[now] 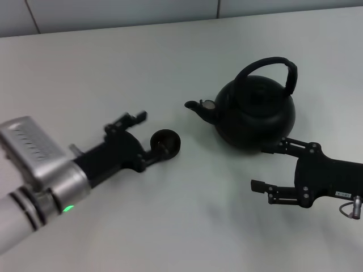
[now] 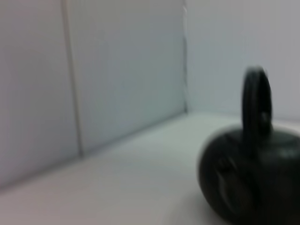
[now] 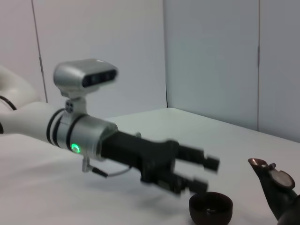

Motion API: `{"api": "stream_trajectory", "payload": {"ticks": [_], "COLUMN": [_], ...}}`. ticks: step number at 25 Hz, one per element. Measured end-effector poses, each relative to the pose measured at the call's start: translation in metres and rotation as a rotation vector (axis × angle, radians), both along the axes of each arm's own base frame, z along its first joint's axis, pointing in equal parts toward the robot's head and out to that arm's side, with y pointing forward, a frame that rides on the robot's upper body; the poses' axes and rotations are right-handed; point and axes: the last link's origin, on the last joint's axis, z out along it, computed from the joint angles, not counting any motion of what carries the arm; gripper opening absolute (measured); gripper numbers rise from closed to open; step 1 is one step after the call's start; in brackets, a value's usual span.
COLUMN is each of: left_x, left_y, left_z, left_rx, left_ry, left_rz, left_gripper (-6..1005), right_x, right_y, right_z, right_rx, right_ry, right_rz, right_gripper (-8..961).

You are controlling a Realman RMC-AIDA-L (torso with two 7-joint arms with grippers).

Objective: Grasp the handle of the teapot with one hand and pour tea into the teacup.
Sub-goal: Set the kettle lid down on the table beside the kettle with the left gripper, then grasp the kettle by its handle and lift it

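Observation:
The matte black teapot [image 1: 255,113] stands right of centre, its spout [image 1: 195,106] pointing left toward the teacup [image 1: 165,141]. Its arched handle [image 1: 281,65] stands upright, with the thicker wrapped part on the right side. My left gripper [image 1: 148,133] is open, and its nearer finger tip is right at the small dark teacup; I cannot tell whether they touch. My right gripper [image 1: 272,165] is open and empty, above the table just in front of the teapot. The right wrist view shows the left gripper [image 3: 205,174], the teacup [image 3: 211,208] and the spout [image 3: 269,178]. The left wrist view shows the teapot [image 2: 248,183], blurred.
The white table [image 1: 170,68] ends at a pale panelled wall [image 1: 113,14] at the back. The left arm's silver wrist camera [image 1: 28,147] sits at the near left.

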Motion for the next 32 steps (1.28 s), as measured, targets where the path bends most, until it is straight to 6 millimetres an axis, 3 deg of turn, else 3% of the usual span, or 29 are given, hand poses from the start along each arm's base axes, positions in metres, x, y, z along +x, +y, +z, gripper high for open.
{"api": "stream_trajectory", "payload": {"ticks": [5, 10, 11, 14, 16, 22, 32], "left_x": [-0.021, -0.046, -0.046, -0.060, -0.065, -0.069, -0.084], "left_y": [-0.013, -0.049, -0.049, -0.081, -0.087, -0.092, -0.093], "left_z": [0.045, 0.099, 0.099, 0.135, 0.144, 0.149, 0.116], "left_rx": [0.072, 0.006, 0.006, -0.011, -0.019, -0.056, -0.163], "left_ry": [-0.119, -0.227, -0.227, -0.263, -0.266, -0.251, 0.002], "left_rz": [-0.036, -0.076, -0.076, -0.109, -0.103, -0.102, -0.083], "left_gripper": [795, 795, 795, 796, 796, 796, 795], "right_x": [-0.001, 0.000, 0.000, 0.001, 0.001, 0.000, 0.000], "right_y": [0.003, 0.006, 0.006, 0.006, 0.006, 0.007, 0.007], "right_z": [0.002, 0.006, 0.006, 0.007, 0.008, 0.008, 0.006], "right_rx": [0.015, 0.041, 0.044, 0.052, 0.053, 0.058, 0.055], "right_ry": [0.004, 0.016, 0.018, 0.021, 0.021, 0.025, 0.039], "right_rz": [-0.002, -0.014, -0.017, -0.021, -0.021, -0.023, -0.031], "right_gripper": [826, 825, 825, 825, 825, 826, 825]}}
